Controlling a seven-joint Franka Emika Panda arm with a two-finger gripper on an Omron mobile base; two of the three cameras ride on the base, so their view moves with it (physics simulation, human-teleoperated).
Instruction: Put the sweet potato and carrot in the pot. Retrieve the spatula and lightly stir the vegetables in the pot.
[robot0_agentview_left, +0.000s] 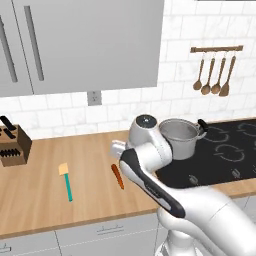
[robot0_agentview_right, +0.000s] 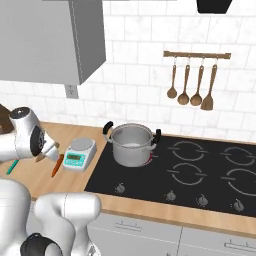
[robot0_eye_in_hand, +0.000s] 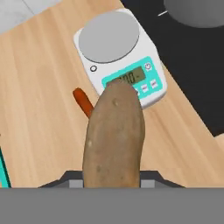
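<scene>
The brown-tan sweet potato (robot0_eye_in_hand: 114, 140) lies roughly level between the fingers of my gripper (robot0_eye_in_hand: 112, 178), which is shut on it and holds it above the wooden counter. In the right base view the gripper (robot0_agentview_right: 42, 156) hangs just left of the carrot (robot0_agentview_right: 57, 165). The slim orange-red carrot (robot0_eye_in_hand: 83, 101) lies on the counter behind the tuber, also seen as the carrot (robot0_agentview_left: 118, 176) by my arm. The steel pot (robot0_agentview_right: 131, 150) stands on the cooktop's back-left part, to the right of the scale; the pot (robot0_agentview_left: 180, 147) looks empty. The teal-handled spatula (robot0_agentview_left: 66, 181) lies on the counter to the left.
A white kitchen scale (robot0_eye_in_hand: 120, 61) sits between the carrot and the black cooktop (robot0_agentview_right: 200, 165). A knife block (robot0_agentview_left: 12, 145) stands at the far left of the counter. Wooden spoons (robot0_agentview_right: 192, 82) hang on the wall rail above the cooktop.
</scene>
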